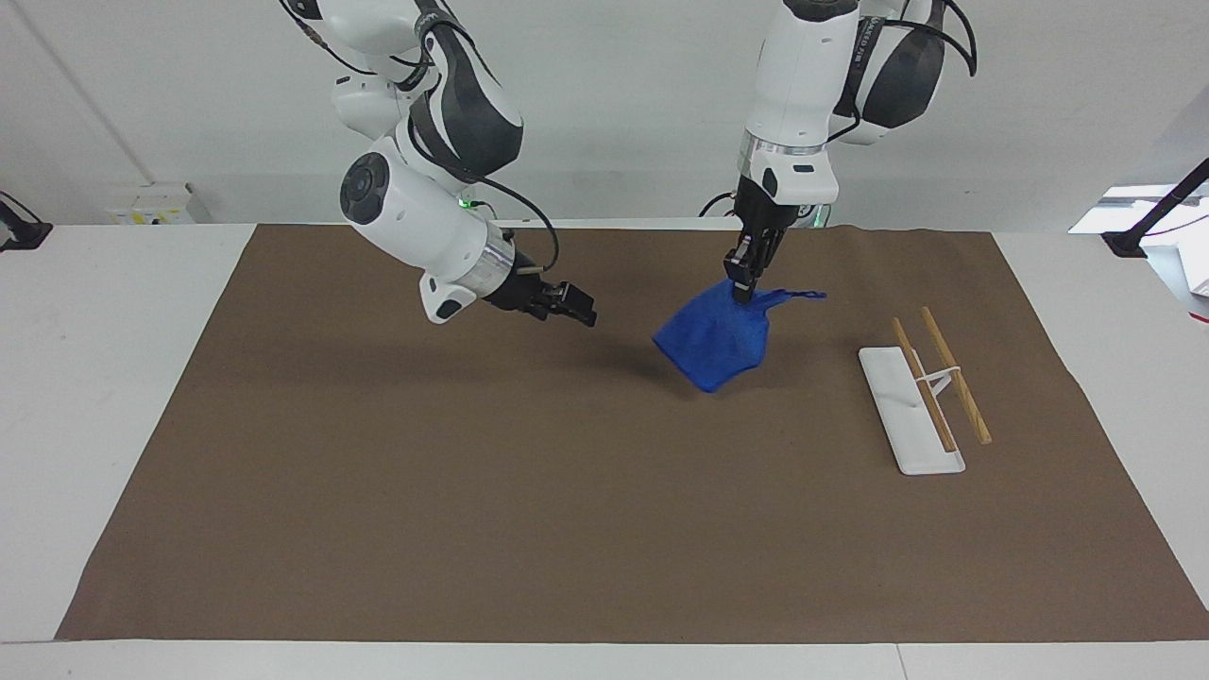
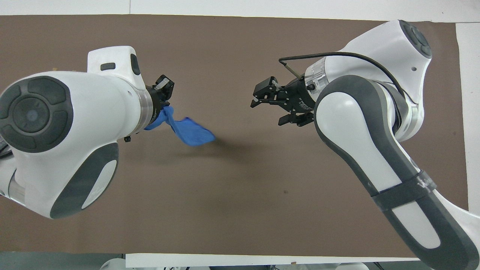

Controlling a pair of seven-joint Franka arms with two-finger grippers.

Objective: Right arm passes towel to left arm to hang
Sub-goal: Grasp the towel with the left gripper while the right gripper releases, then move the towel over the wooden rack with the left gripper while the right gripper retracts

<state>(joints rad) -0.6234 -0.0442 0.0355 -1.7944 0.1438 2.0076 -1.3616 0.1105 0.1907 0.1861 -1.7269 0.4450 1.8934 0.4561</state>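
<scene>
The blue towel [image 1: 716, 338] hangs from my left gripper [image 1: 742, 283], which is shut on its top corner and holds it in the air over the brown mat, between the mat's middle and the rack. In the overhead view the towel [image 2: 189, 131] trails out from under the left gripper [image 2: 162, 108]. My right gripper [image 1: 578, 312] is open and empty, apart from the towel, over the mat toward the right arm's end; it shows in the overhead view [image 2: 258, 103] with spread fingers.
A white base with two wooden rails, the hanging rack [image 1: 921, 392], stands on the brown mat [image 1: 472, 491] toward the left arm's end. In the overhead view the left arm's body hides the rack.
</scene>
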